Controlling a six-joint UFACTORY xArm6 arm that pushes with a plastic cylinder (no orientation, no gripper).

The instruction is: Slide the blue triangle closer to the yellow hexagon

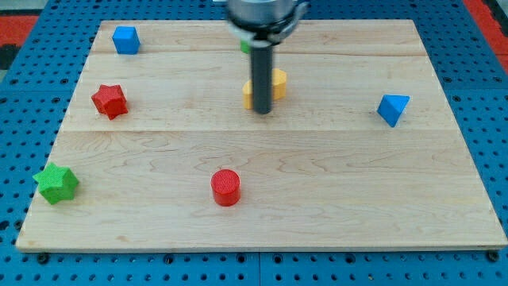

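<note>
Jawless, my tip (pixel 262 112) sits just beside the yellow hexagon (pixel 279 81), the blue triangle (pixel 393 108) well apart toward the view's right.

Rod upright from view's top centre (mount blurred); my tip (pixel 262 112) touching board.

We see a pale wood-grain desk (pixel 317 199) w/ faint plank lines, on a blue pegboard (pixel 492 119) dotted w/ dark holes. Blocks: blue triangle (pixel 393 108), yellow hexagon (pixel 277 83), blue cube (pixel 125 39), red star (pixel 109 101), green star (pixel 56 183), red cylinder (pixel 226 187). Our rod (pixel 262 75) is dark grey.
</note>
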